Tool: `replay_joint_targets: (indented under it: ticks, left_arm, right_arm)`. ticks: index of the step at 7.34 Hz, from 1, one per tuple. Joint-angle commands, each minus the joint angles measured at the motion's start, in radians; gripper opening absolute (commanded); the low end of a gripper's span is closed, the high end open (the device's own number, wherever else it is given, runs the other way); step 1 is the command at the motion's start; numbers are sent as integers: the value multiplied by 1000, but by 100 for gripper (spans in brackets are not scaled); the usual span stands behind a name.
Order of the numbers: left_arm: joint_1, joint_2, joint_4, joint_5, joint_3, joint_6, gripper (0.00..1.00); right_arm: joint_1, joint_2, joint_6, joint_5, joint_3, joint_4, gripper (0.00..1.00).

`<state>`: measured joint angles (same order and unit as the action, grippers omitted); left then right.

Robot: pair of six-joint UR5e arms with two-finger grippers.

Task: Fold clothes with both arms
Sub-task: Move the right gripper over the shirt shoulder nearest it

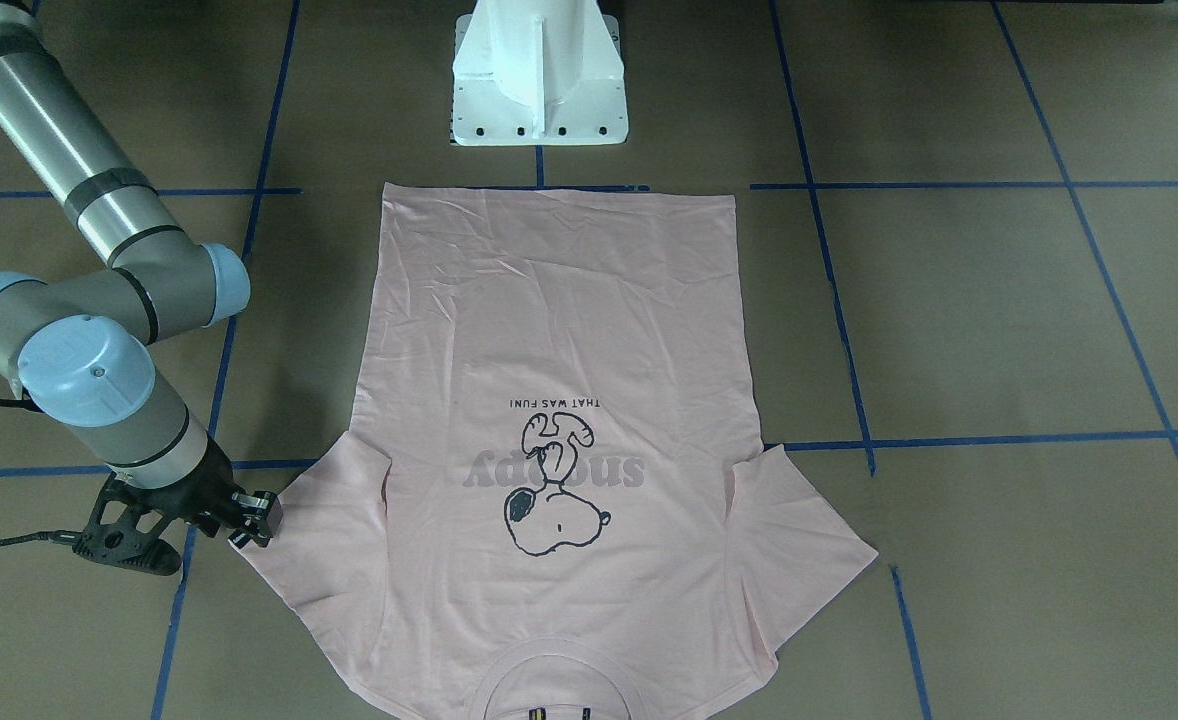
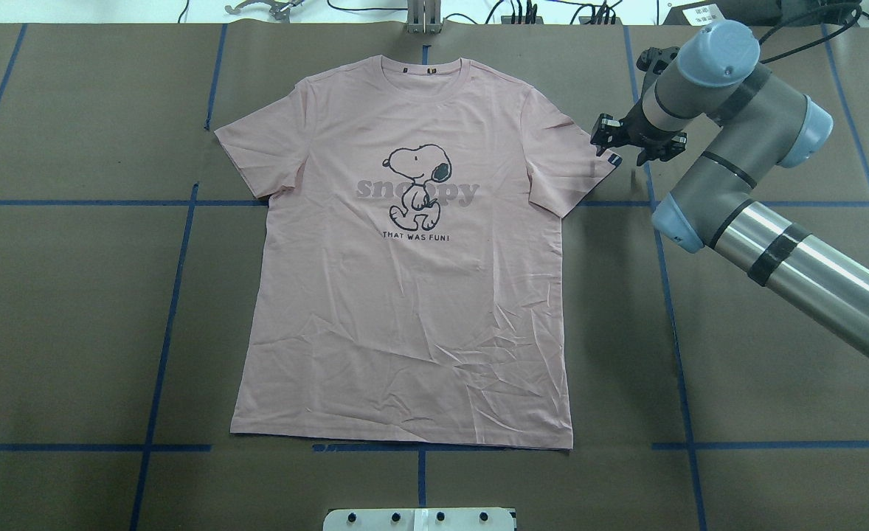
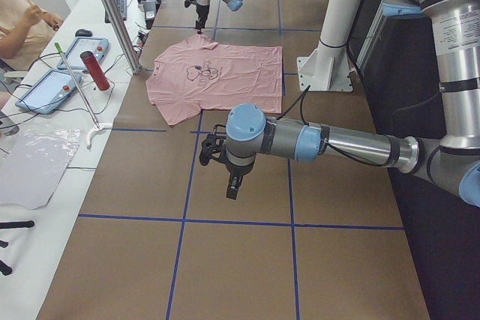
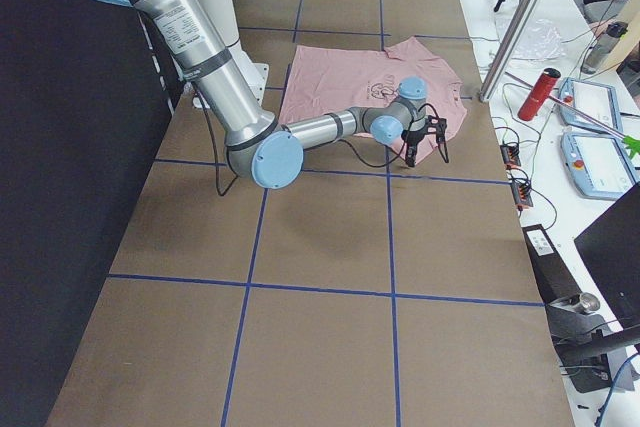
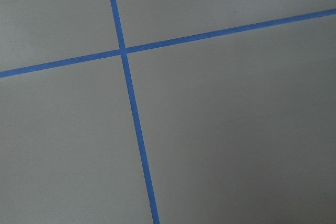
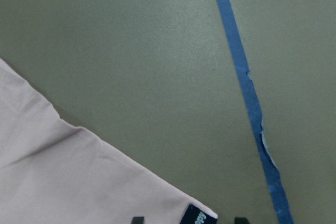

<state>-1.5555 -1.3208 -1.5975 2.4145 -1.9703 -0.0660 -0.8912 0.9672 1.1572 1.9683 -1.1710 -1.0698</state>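
Note:
The pale pink T-shirt [image 2: 405, 295] lies flat and face up on the brown table, Snoopy print showing, collar toward the far edge. My right gripper [image 2: 606, 144] is low at the tip of the shirt's right-hand sleeve. In the right wrist view its two fingertips [image 6: 137, 219] stand apart, open, either side of the sleeve corner with its small dark tag [image 6: 198, 215]. The front-facing view shows that same gripper [image 1: 249, 522] at the sleeve edge. My left gripper [image 3: 212, 149] hovers over bare table well short of the shirt; I cannot tell whether it is open or shut.
The white pedestal base [image 1: 539, 80] stands just behind the shirt's hem. Blue tape lines [image 5: 131, 103] grid the table. Beyond the far edge a side bench holds tablets, a red bottle [image 3: 95, 70] and a metal post; a person [image 3: 22, 16] sits there.

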Motion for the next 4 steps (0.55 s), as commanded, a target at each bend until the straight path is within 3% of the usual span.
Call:
replay_joint_targets:
  ticks: [1,3,4]
  left_arm:
    - [0,0,-2,0,2,0,100]
    - [0,0,-2,0,1,0,100]
    - [0,0,-2,0,-1,0,100]
  right_arm:
    - [5,-2,-1,-17,7,1,58]
    - [5,-1,-1,-22,14,1,54]
    - [5,-1,1,-23,16,1,46]
